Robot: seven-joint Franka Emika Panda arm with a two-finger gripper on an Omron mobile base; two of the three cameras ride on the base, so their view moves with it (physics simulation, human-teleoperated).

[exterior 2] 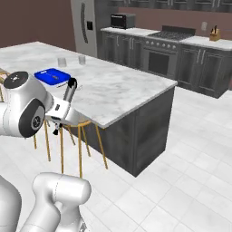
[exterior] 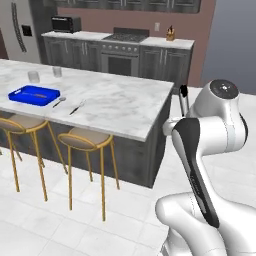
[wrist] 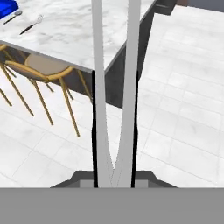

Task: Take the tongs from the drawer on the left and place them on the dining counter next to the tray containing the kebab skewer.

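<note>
I see jaws clamped on the tongs, held off the white marble dining counter corner, above pale tiled floor. Blue tray sits on counter; stools beneath.

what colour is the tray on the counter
Bright blue tray, best in the left base view.

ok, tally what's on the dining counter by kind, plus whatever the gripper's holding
Blue tray: 1
Clear glasses: 2
Small utensils beside the tray: 2
Tongs, shut in the gripper, off the dining counter: 1
Kebab skewer in the tray: 1
Total: 7
</note>
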